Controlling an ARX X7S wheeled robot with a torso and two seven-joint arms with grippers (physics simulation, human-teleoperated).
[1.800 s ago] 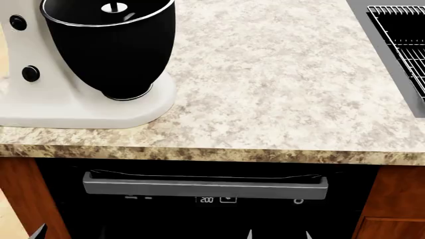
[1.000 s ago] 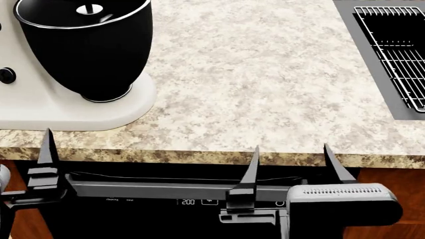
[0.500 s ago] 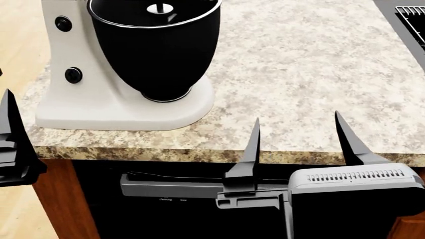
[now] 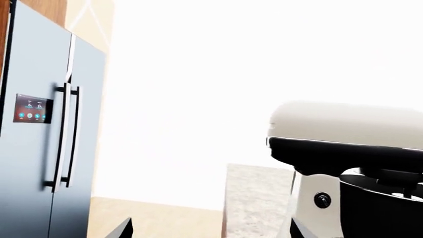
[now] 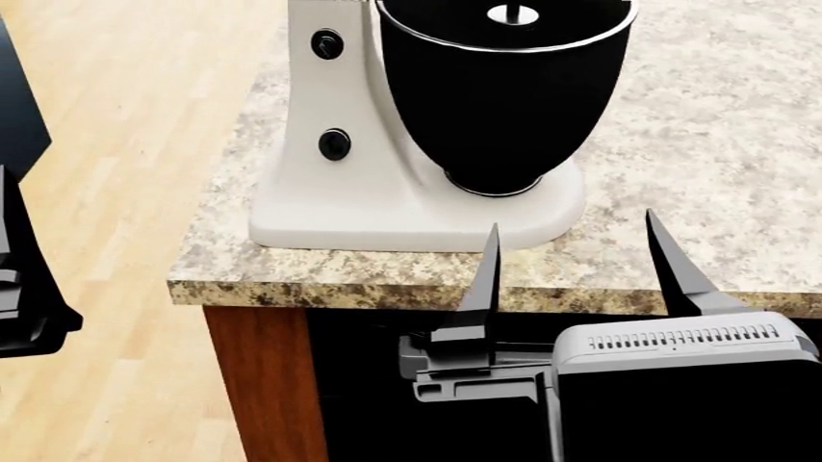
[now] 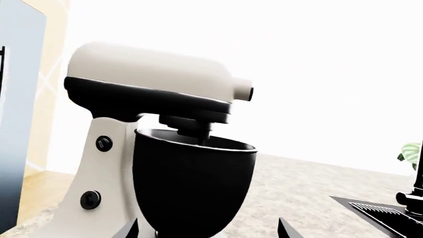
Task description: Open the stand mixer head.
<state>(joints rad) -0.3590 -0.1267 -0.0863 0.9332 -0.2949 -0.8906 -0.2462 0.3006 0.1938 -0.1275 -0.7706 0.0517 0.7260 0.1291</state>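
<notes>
The off-white stand mixer stands at the counter's left end, with two black knobs on its column and a black silver-rimmed bowl. The stand mixer head is cut off above the head view. It shows lowered over the bowl in the right wrist view, off-white on top and black beneath, and in the left wrist view. My right gripper is open and empty in front of the counter edge, below the bowl; it also shows in its wrist view. My left gripper is open and empty, left of the counter.
The granite counter ends at a corner on the left, with wooden floor beyond. A dark appliance sits under the counter. A grey fridge stands farther left. A sink and a plant lie right of the mixer.
The head view has swung left: the mixer now sits right of centre, and the counter's left end and the floor show. Both grippers have risen into view and keep their places in it.
</notes>
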